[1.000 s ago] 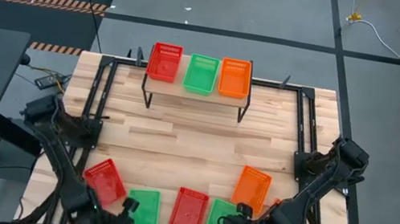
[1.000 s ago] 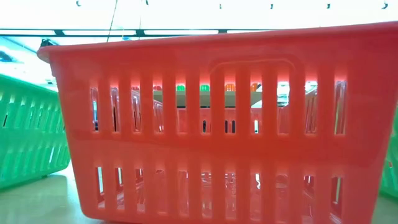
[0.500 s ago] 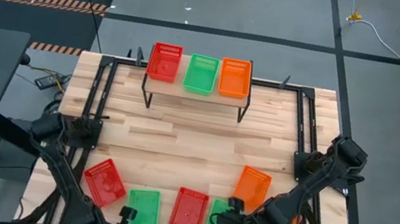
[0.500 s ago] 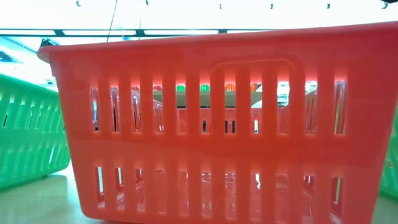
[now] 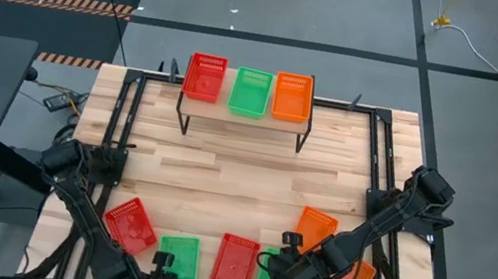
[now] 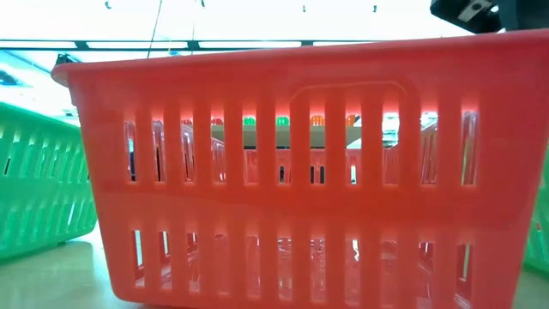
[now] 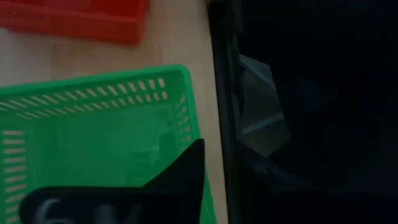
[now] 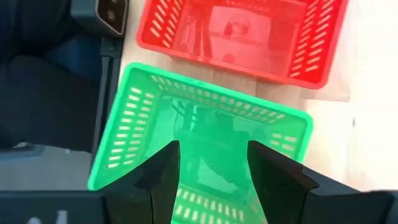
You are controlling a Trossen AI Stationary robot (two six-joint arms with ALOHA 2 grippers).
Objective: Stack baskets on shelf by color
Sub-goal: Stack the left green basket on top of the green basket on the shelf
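Right gripper (image 8: 208,171), jaws half open and holding nothing, hovers over a green plastic mesh basket (image 5: 272,277) at the wooden counter's (image 5: 243,174) near edge, beside a red mesh basket (image 5: 234,263). Left gripper's jaws cannot be made out.

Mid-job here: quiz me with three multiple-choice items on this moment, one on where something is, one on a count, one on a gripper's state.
1. The right gripper is over which basket?
A. a red one
B. a green one
C. an orange one

2. How many baskets sit on the shelf?
A. one
B. three
C. five

3. The right gripper's fingers are:
A. open, holding nothing
B. shut on a basket
C. out of sight

Answers:
1 B: the right gripper hangs above the green basket beside the middle red basket.
2 B: the shelf carries one red, one green and one orange.
3 A: the wrist view shows a gap between them.
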